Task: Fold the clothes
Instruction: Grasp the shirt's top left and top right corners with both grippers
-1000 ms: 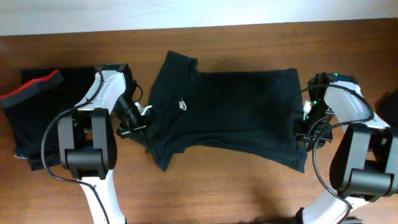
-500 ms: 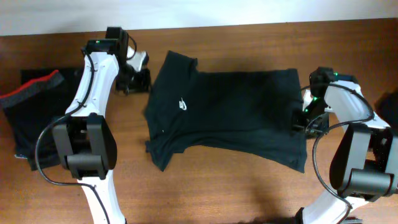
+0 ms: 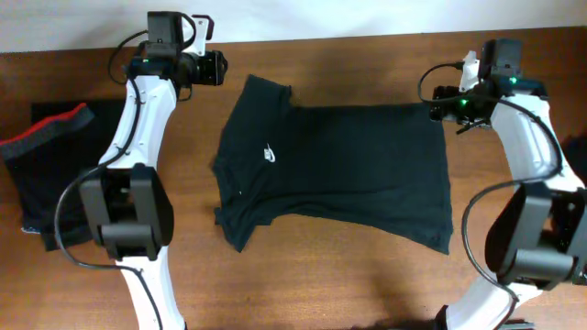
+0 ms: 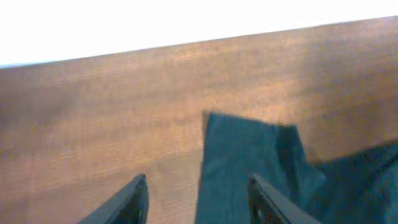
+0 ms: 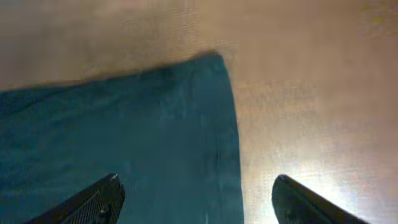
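A dark T-shirt (image 3: 335, 170) with a small white logo lies spread flat across the middle of the wooden table. My left gripper (image 3: 220, 70) hovers at the far left, just beside the shirt's far-left corner (image 3: 266, 89). In the left wrist view that gripper (image 4: 198, 190) is open, with the shirt's corner (image 4: 249, 158) below it and nothing held. My right gripper (image 3: 440, 105) is over the shirt's far-right corner. The right wrist view shows it (image 5: 198, 193) wide open above the shirt's edge (image 5: 155, 137), not gripping it.
A pile of dark clothes with a red band (image 3: 55, 151) lies at the left end of the table. Another dark item (image 3: 573, 156) shows at the right edge. The table's far edge (image 3: 367, 38) meets a white wall just behind both grippers.
Both grippers have opened and let go of the shirt. Both arms have moved from the shirt's side edges up to its far corners. The shirt's left side now lies flatter.
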You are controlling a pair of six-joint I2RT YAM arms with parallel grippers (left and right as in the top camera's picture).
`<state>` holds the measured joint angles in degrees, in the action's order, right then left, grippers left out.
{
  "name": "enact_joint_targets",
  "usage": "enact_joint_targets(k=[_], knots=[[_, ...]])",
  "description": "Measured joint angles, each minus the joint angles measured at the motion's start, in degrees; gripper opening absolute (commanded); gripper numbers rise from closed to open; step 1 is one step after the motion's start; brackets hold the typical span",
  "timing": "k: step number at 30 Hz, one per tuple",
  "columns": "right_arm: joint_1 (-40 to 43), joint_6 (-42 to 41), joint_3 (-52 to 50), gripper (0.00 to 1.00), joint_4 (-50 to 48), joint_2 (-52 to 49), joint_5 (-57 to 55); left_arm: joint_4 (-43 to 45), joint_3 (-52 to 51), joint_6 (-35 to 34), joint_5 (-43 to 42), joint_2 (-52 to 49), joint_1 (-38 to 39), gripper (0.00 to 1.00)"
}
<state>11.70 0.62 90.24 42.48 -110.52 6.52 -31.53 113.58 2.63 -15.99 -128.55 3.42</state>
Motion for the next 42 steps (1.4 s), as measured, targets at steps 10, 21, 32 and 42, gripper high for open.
enact_joint_targets(k=[10,21,32,42], knots=[[0.0,1.5,0.0,0.81,-13.4,-10.7,1.3,15.0,0.1,0.7,-1.6,-11.3,2.5,0.49],[0.0,1.6,0.0,0.82,-17.8,-15.8,2.9,16.8,0.1,0.9,-1.8,-14.6,5.0,0.49],[0.0,1.6,0.0,0.73,-18.8,-16.7,3.3,17.2,0.4,1.1,-2.1,-17.2,5.0,0.38],[0.0,1.6,0.0,0.30,-18.8,-16.8,3.7,15.4,0.5,1.2,-3.7,-17.2,4.8,0.01]])
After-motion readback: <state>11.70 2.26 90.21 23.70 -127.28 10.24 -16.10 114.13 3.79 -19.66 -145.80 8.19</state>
